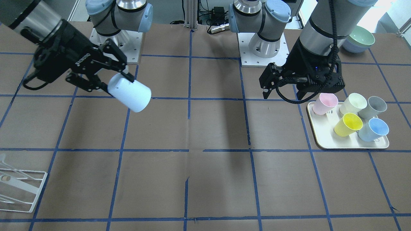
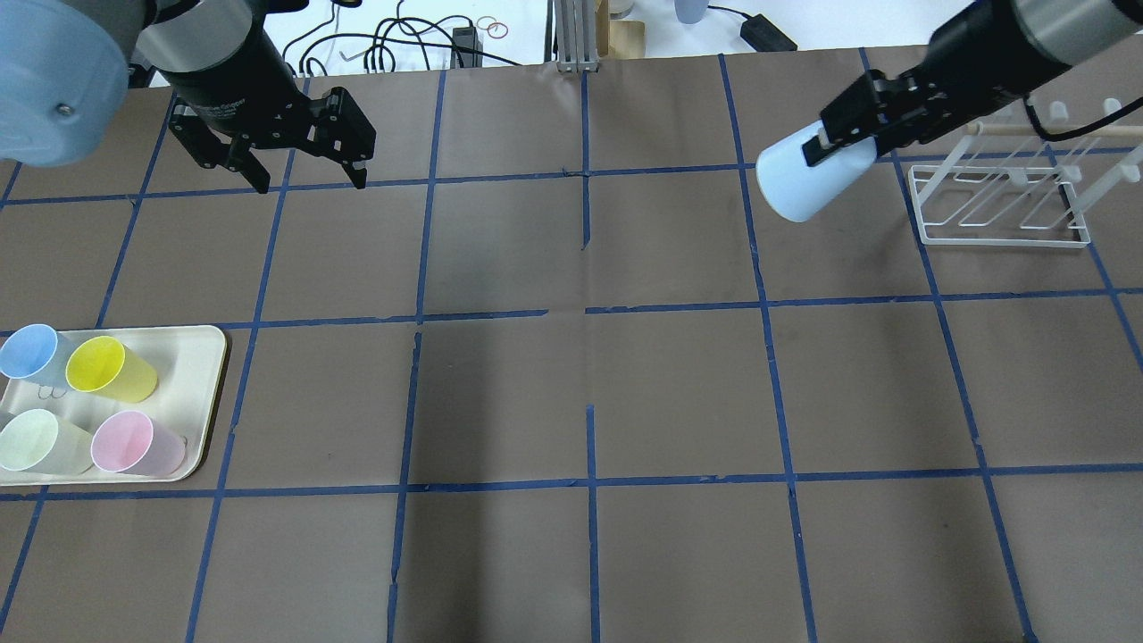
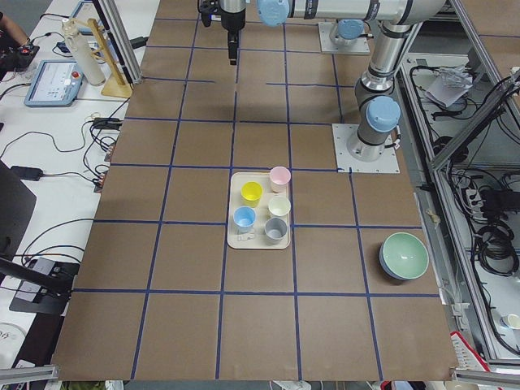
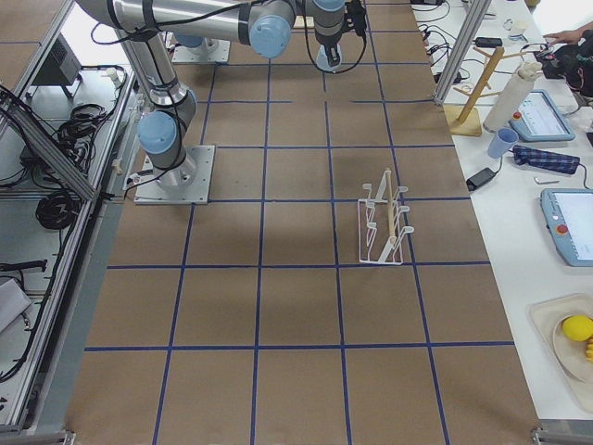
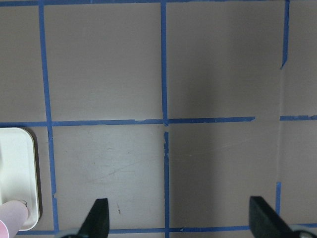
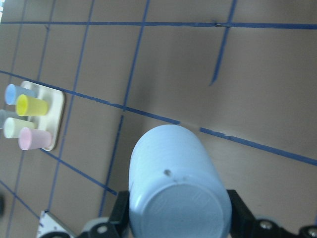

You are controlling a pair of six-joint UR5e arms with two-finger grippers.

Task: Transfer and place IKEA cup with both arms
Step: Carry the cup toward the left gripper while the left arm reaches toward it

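My right gripper is shut on the pale sky-blue IKEA cup. It holds the cup tilted on its side above the table, left of the white rack. The cup also shows in the front-facing view and in the right wrist view, its base towards the camera. My left gripper is open and empty, hanging above the table beyond the tray; its fingertips show over bare paper. An identical blue cup stands on the tray.
A cream tray at the left holds yellow, pink, pale green and grey cups. A white wire rack stands at the far right. Stacked bowls sit near the left arm's base.
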